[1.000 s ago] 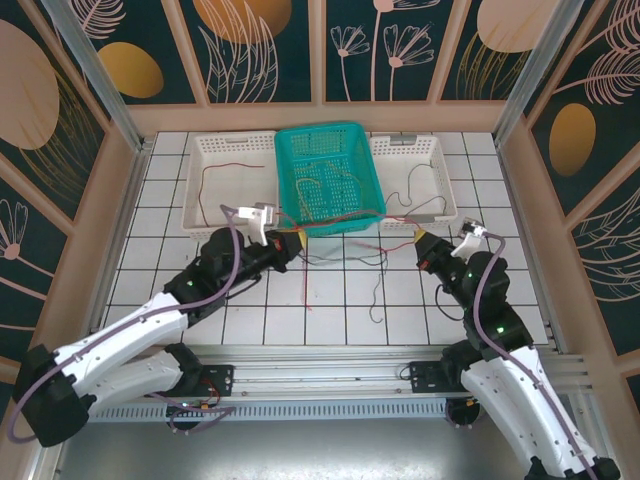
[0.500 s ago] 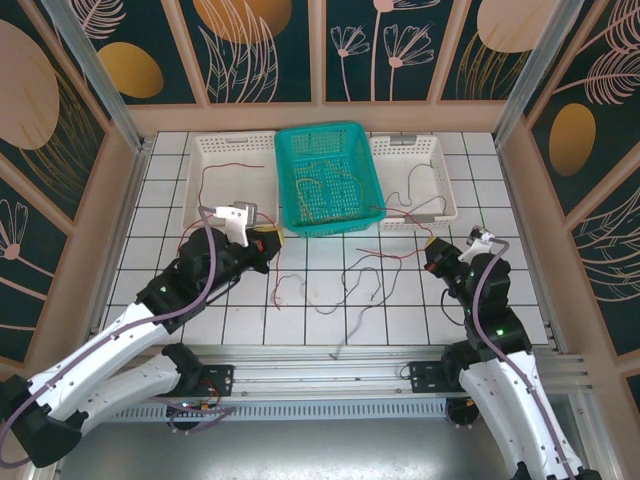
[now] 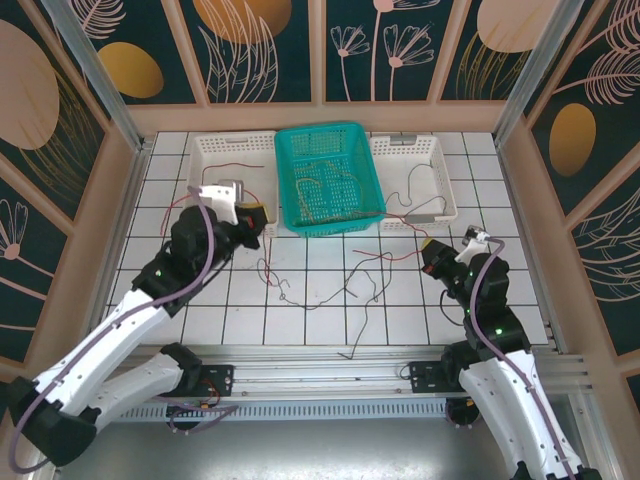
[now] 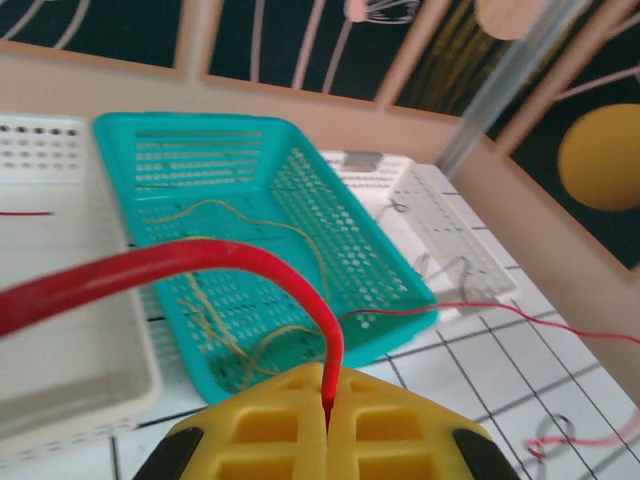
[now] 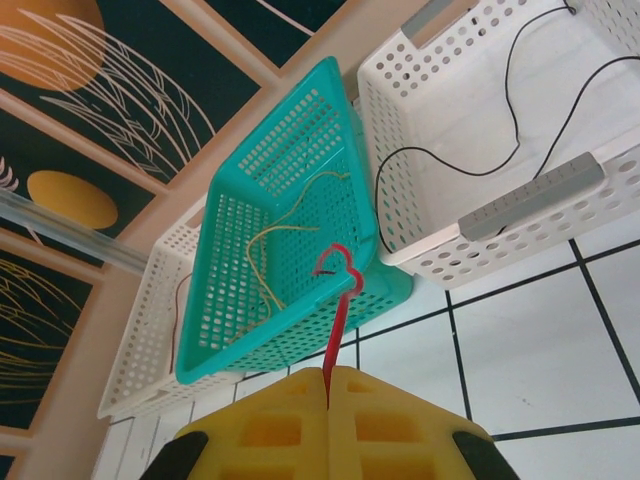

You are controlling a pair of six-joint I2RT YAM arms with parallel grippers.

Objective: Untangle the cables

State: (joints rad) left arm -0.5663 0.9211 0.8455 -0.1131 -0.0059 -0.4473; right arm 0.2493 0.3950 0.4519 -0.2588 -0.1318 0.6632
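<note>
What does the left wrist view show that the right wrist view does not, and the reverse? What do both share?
Left wrist view: the held thin red wire arches away to the left, and another red strand runs above the white tiled table.
Right wrist view: the held wire makes a small red curl by the teal perforated plastic basket, and a black wire loops sharply traceable inside a white perforated basket.
Both: the teal basket holding yellow-tan wires, and yellow fingers pinching red wire, on the left gripper and the right gripper.
</note>
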